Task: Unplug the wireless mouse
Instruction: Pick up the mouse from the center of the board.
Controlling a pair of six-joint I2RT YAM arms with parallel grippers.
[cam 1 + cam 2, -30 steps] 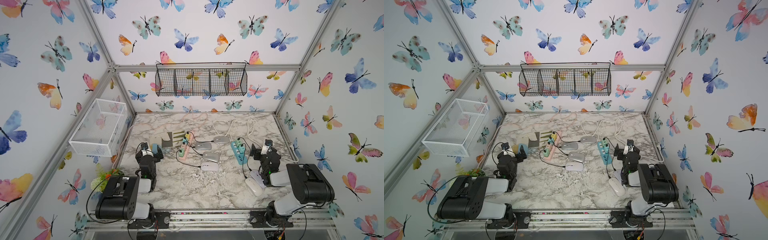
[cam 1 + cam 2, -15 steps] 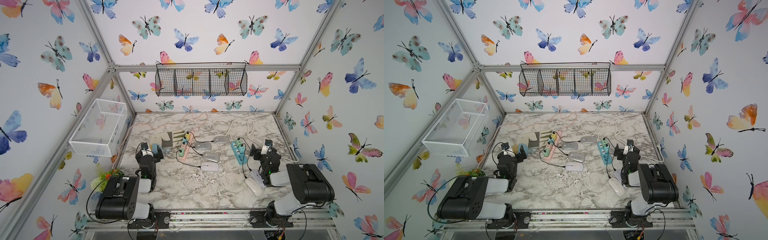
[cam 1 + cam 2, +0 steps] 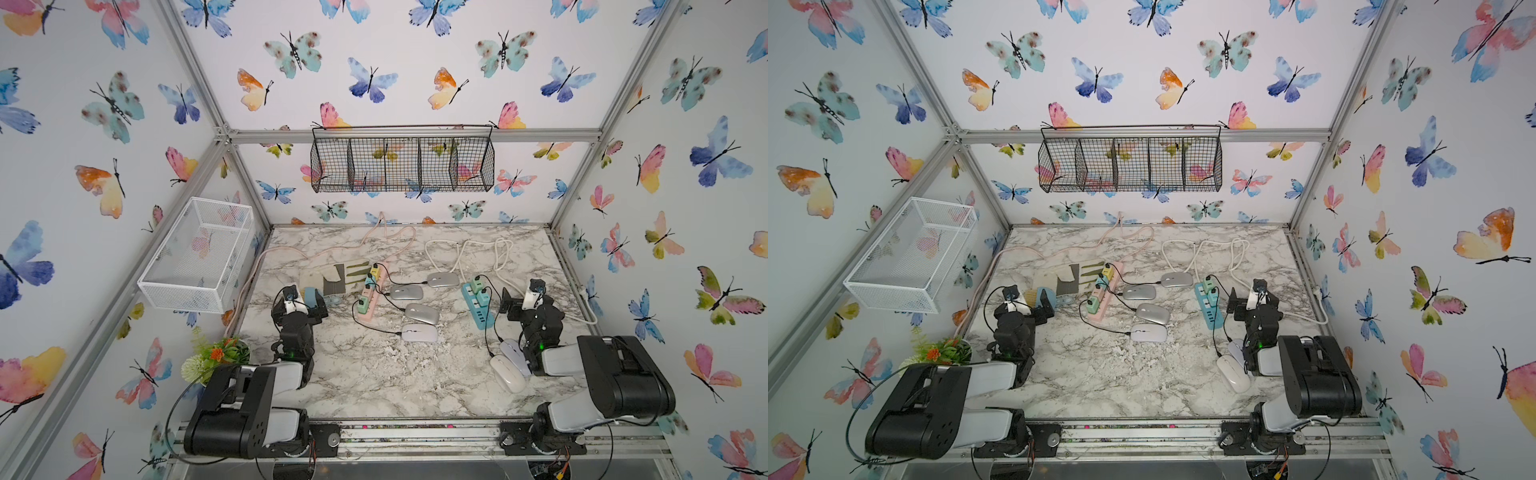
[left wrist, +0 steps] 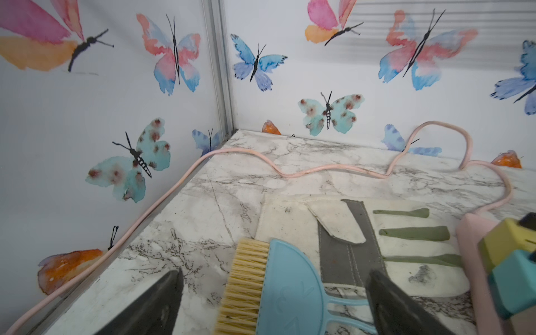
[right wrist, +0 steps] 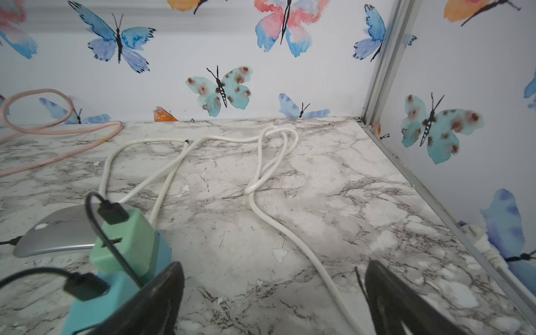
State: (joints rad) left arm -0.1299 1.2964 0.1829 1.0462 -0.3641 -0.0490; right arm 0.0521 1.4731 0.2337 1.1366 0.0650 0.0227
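Note:
Several wireless mice lie on the marble table. Three silver mice are cabled to chargers on a pink power strip. Two white mice are cabled to a blue power strip. My right gripper hangs open just right of the blue strip. In the right wrist view my right gripper holds nothing; black USB plugs sit in a green charger. My left gripper is open over a blue brush.
A cream and grey glove lies between the brush and the pink strip. A white cable and a pink cable loop over the back of the table. A potted plant stands at the left edge. Wire baskets hang on the walls.

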